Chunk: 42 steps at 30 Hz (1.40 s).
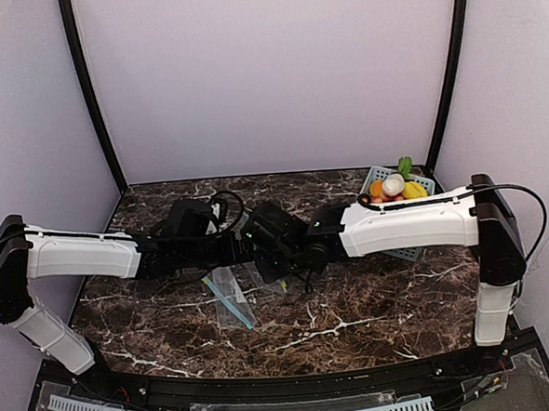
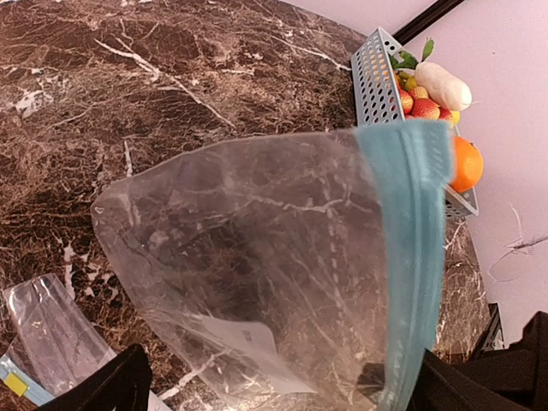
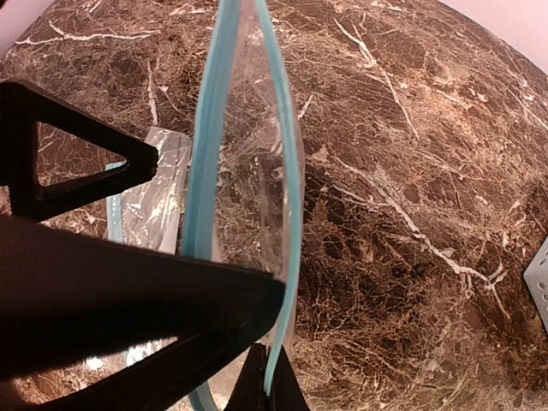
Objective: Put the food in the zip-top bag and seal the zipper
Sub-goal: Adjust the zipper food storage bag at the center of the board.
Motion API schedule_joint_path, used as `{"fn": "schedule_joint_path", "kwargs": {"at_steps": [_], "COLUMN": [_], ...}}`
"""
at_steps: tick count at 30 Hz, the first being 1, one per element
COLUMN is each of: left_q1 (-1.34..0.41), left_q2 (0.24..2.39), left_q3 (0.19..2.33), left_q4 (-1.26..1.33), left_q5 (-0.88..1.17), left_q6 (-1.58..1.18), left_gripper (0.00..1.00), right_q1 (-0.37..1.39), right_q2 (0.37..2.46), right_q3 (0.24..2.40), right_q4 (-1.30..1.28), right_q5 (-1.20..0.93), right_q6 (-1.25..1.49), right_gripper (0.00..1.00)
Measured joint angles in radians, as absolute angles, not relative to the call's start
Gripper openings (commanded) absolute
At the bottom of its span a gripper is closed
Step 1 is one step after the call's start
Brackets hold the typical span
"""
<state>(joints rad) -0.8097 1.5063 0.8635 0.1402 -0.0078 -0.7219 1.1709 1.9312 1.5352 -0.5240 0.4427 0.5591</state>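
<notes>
Right wrist view: how is the bag (image 3: 208, 145) being held?

— One blue lip is being clamped by the right gripper (image 3: 272, 342), its fingers pressed together on it. The mouth is gaping slightly, its long axis running away from that gripper.

And the left gripper (image 2: 291, 390)?

— Its fingers are being held wide apart, with the bag's clear body hanging between them and nothing being gripped.

Where is the food (image 2: 443, 84) sitting?

— It is being carried in the basket (image 2: 372, 77) at the far right, well apart from the bag at the centre. None is being seen inside the bag.

Which way is the coming move being pointed?

— Judged from this, right and far, since the zipper edge is being turned toward the basket. The right arm is lying nearer the food but is being occupied by the bag. The free left gripper is therefore probably being called on to reach across.
</notes>
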Motion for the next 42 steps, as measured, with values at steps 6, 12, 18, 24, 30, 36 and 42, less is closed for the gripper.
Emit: {"fn": "schedule_joint_path", "kwargs": {"at_steps": [6, 12, 18, 24, 30, 36, 42], "left_q1": [-0.810, -0.810, -0.810, -0.810, -0.811, -0.811, -0.818], "left_q2": [1.542, 1.544, 1.544, 1.541, 1.518, 1.471, 1.441], "left_q3": [0.863, 0.826, 0.791, 0.758, 0.732, 0.730, 0.730], "left_q4": [0.139, 0.139, 0.132, 0.153, 0.182, 0.184, 0.157], "left_q5": [-0.013, -0.020, -0.020, -0.010, 0.033, 0.062, 0.071], "left_q6": [-0.722, -0.728, -0.741, -0.756, -0.739, -0.664, -0.575], "left_gripper": [0.95, 0.84, 0.59, 0.25, 0.09, 0.06, 0.32], "right_q1": [1.185, 1.185, 1.185, 1.185, 1.179, 1.153, 1.130], "right_q2": [1.931, 1.931, 1.931, 1.931, 1.931, 1.931, 1.926], "right_q3": [1.539, 1.539, 1.539, 1.541, 1.576, 1.582, 1.573], "right_q4": [-0.541, -0.557, -0.574, -0.597, -0.652, -0.668, -0.646], "right_q5": [0.471, 0.498, 0.516, 0.533, 0.569, 0.585, 0.574], "right_q6": [0.564, 0.567, 0.577, 0.601, 0.649, 0.670, 0.620], "right_gripper": [0.00, 0.00, 0.00, 0.00, 0.00, 0.00, 0.00]}}
